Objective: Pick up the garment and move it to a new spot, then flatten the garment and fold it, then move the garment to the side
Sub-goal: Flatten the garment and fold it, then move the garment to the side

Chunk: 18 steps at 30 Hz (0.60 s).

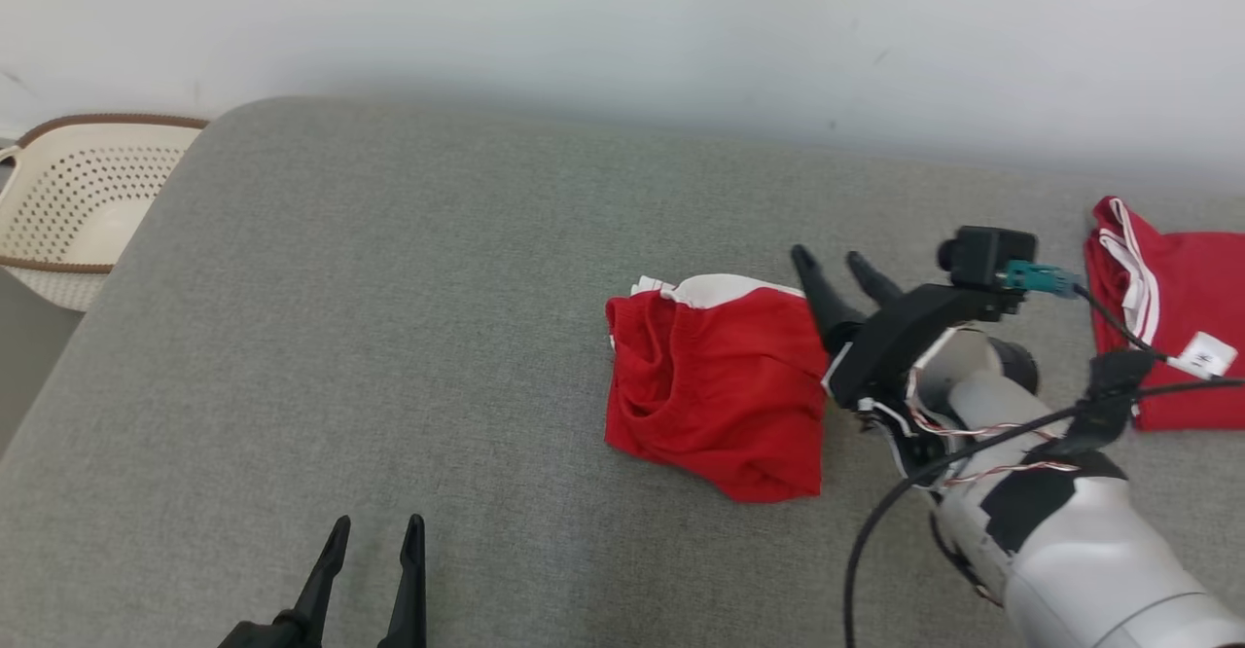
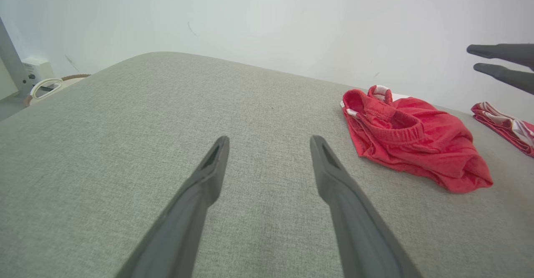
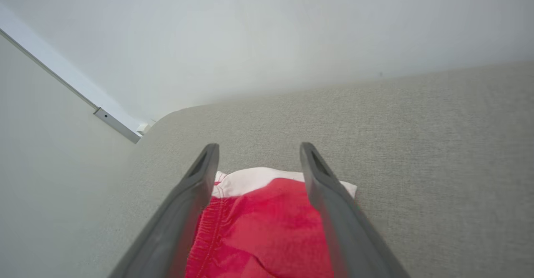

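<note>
White wall [image 1: 622, 25] runs behind a bench [image 1: 340, 337] covered in grey woven fabric, its far left corner rounded; beyond that corner, off the bench, stands a cream perforated basket [image 1: 88, 200] with a brown rim. On the right half of the bench, about midway between the near and far edges, lies the garment [image 1: 715, 385], a pair of red shorts with a white band at the far side; it is bunched rather than flat, the elastic waistband [image 2: 390, 119] gaping toward the left edge and the cloth folded over itself at the near side. The right hand [image 1: 829, 259] is at the garment's right side, its 2 dark fingers spread apart with nothing between them; from the left wrist it shows raised clear of the cloth [image 2: 473, 58], and its own camera looks down past the parted fingers [image 3: 259, 146] onto the red fabric [image 3: 258, 228] and white band. The left hand [image 1: 378, 526] sits at the near edge, left of the middle, well apart from the garment, fingers wide and empty [image 2: 270, 142] over bare fabric. Further right on the bench, near the far edge, lies a second red garment [image 1: 1187, 317] with white trim and a white tag, folded flat.
</note>
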Motion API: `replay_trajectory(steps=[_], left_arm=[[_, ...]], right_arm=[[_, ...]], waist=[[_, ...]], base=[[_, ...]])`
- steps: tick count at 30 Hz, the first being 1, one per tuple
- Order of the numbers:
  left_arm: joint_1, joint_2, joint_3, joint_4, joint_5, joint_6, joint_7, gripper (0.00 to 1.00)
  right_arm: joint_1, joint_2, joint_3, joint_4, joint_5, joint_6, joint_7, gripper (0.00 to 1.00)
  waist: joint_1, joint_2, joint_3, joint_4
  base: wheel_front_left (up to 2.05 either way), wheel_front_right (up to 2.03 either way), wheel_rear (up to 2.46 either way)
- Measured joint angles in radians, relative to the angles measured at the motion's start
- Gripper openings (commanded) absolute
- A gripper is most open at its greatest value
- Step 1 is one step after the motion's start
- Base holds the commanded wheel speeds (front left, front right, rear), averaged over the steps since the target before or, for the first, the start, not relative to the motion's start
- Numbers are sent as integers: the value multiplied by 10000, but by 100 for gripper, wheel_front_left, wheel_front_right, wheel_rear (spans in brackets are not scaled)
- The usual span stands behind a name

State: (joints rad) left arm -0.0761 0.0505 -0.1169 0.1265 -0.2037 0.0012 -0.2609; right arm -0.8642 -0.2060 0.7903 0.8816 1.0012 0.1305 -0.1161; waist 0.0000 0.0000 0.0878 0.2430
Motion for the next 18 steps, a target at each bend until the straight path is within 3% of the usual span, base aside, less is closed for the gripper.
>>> replay_trajectory(steps=[8, 18], left_arm=[[232, 0, 151, -199, 123, 8, 2, 100], [174, -2, 25, -226, 69, 6, 0, 100]], right_arm=[[327, -581, 61, 261, -182, 0, -153, 100], [563, -267, 443, 880, -249, 0, 686, 100]], waist=[[0, 0, -73, -311], [0, 0, 157, -294]], base=[[0, 0, 0], [0, 0, 0]])
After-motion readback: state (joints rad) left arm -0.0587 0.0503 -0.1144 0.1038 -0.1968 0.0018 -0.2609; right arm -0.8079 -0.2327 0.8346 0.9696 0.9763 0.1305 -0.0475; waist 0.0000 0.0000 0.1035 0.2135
